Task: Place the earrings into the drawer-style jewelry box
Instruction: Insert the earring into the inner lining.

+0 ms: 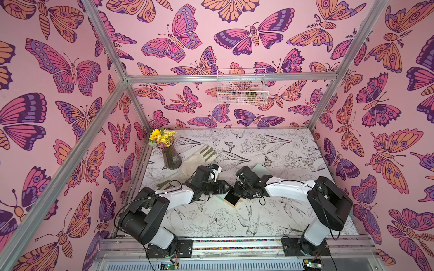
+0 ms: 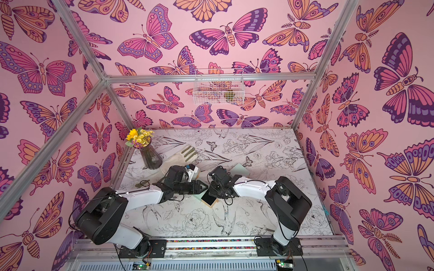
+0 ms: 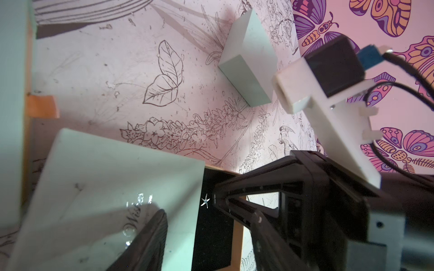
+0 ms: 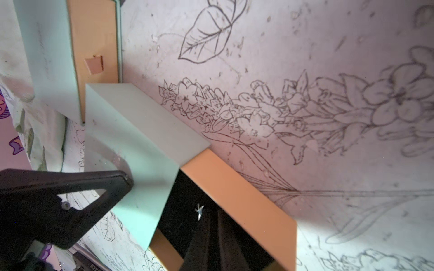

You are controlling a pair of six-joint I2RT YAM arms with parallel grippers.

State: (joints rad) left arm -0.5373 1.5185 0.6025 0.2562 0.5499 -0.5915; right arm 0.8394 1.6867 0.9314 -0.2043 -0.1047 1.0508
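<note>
Right gripper blurred; earring tiny; drawer half hidden.

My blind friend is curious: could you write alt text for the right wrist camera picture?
A silver star earring sits at the tips of the dark right hand, over the black lining of a tan drawer pulled out of a pale green jewelry box. The left hand's black finger lies against the box, on a flower-printed table.

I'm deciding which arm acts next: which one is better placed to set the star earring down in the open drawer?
Right. The right gripper has the star earring at its tips, over the black lining of the open drawer. The left gripper rests on the mint sleeve, apparently steadying it.
</note>
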